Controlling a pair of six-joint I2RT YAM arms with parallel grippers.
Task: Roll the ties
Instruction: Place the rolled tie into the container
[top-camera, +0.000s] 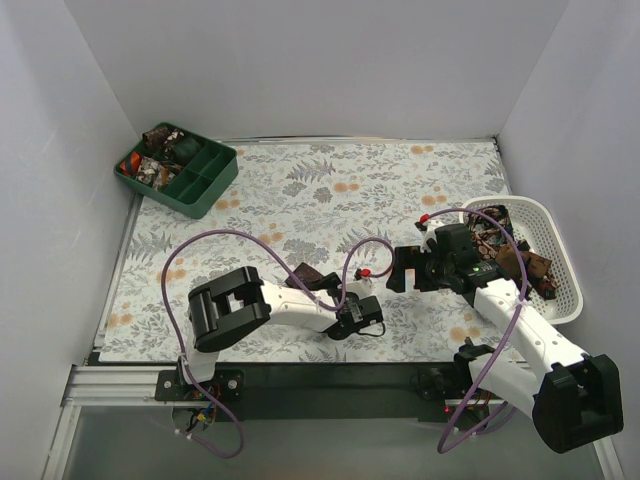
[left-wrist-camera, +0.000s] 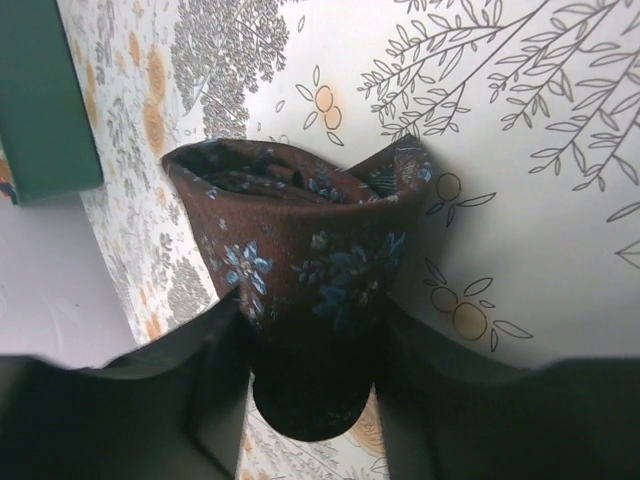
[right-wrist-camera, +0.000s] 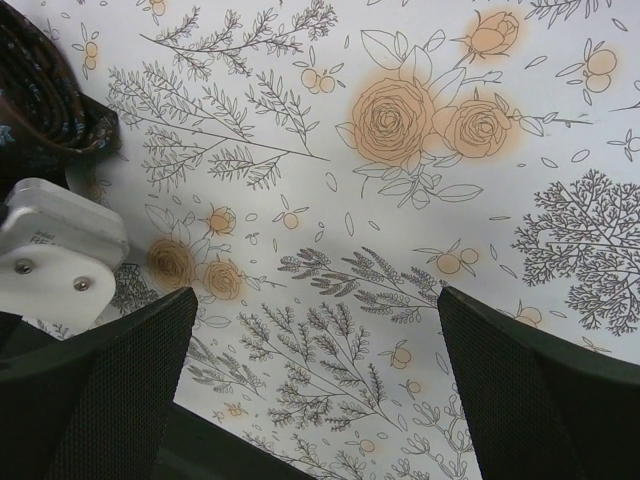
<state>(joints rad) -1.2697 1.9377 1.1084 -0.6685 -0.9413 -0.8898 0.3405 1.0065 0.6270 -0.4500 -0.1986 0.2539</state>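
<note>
Your left gripper has the brown tie right between its fingers. Both press its flanks and the fabric narrows where they pinch, so read it as a grip. The loose coil sits just ahead of the fingertips, and its open mouth seems to face away from the hand, along the reach. Your right gripper hangs spread wide over the bare mat. From there the tie lies ahead and to the left, apart. The left hand is nearer for the rolling.
</note>
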